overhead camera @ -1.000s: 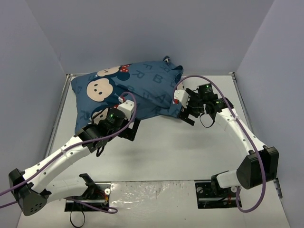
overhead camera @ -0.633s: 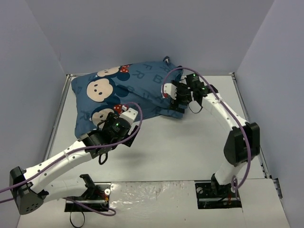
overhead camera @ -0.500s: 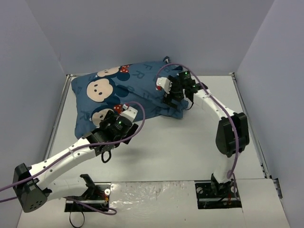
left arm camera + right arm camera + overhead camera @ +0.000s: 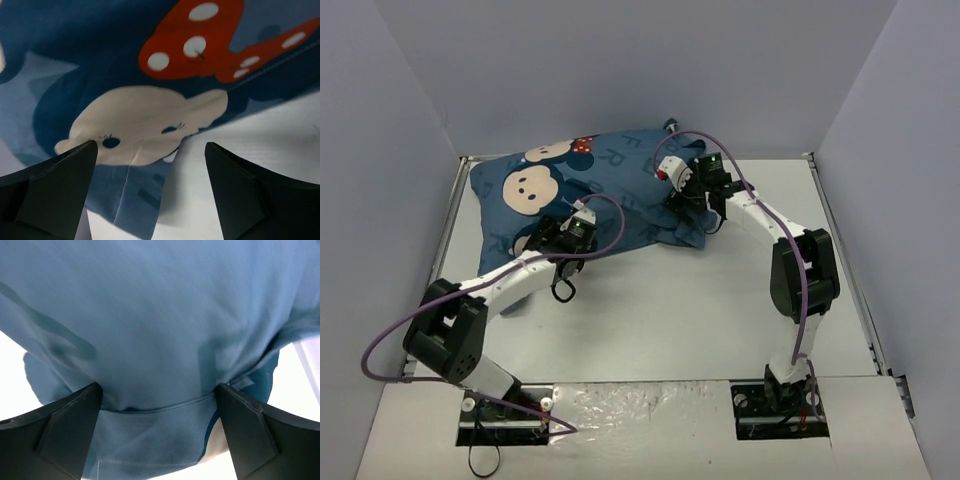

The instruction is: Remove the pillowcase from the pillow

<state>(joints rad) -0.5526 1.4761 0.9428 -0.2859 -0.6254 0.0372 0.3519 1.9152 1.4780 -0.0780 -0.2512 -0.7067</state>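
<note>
The dark teal pillowcase [image 4: 590, 190], printed with mouse faces and letters, lies plump at the back left of the table. The pillow is hidden inside it. My left gripper [image 4: 548, 241] sits at the pillowcase's near edge, open. In the left wrist view its fingers [image 4: 55, 190] straddle the fabric edge [image 4: 135, 200], below a mouse face with a red bow [image 4: 200, 45]. At the pillowcase's right end is my right gripper [image 4: 688, 208], also open. In the right wrist view a stitched hem [image 4: 160, 407] and a flap of fabric lie between its spread fingers [image 4: 250, 440].
White table [image 4: 720, 300] stretches to the front and right of the pillowcase. Grey walls enclose the back and both sides. A raised metal rim [image 4: 445, 240] runs along the table's left edge. Purple cables [image 4: 610, 225] loop over both arms.
Both arms have reached in to the pillowcase. The left gripper went forward to its near edge, and the right gripper swung left onto its right end.
</note>
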